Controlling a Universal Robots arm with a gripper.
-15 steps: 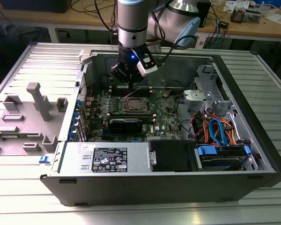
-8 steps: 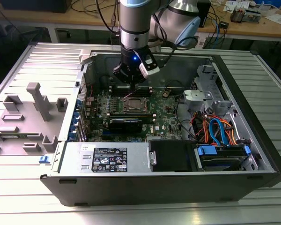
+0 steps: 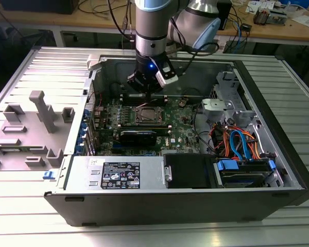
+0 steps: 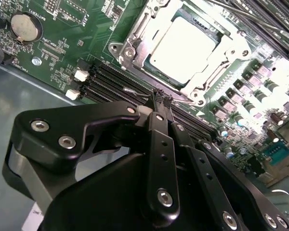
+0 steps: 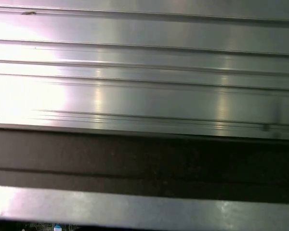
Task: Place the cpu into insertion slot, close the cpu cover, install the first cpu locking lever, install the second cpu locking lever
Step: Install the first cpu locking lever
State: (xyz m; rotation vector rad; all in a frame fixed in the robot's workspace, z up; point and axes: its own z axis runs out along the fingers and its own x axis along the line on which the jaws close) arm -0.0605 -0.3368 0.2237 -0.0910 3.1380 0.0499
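The fingers (image 4: 158, 130) meet at their tips, gripping nothing. In the second wrist view they hang over the memory slots (image 4: 111, 82), just beside the slot (image 4: 121, 48). There the cpu (image 4: 183, 48) lies flat, with the cover (image 4: 209, 79) framing its edges. Whether the cover is latched is hard to make out, and glare washes out part of the board (image 4: 62, 33).

In the exterior view the arm (image 3: 152, 31) stands at upper centre inside the open case (image 3: 195, 206), near its back wall, with free room above the board. Cables (image 3: 237, 144) crowd the exterior view's right, well apart from it.

The first wrist view gives ribbed metal (image 5: 144, 72) under bright glare and a dark band (image 5: 144, 163).
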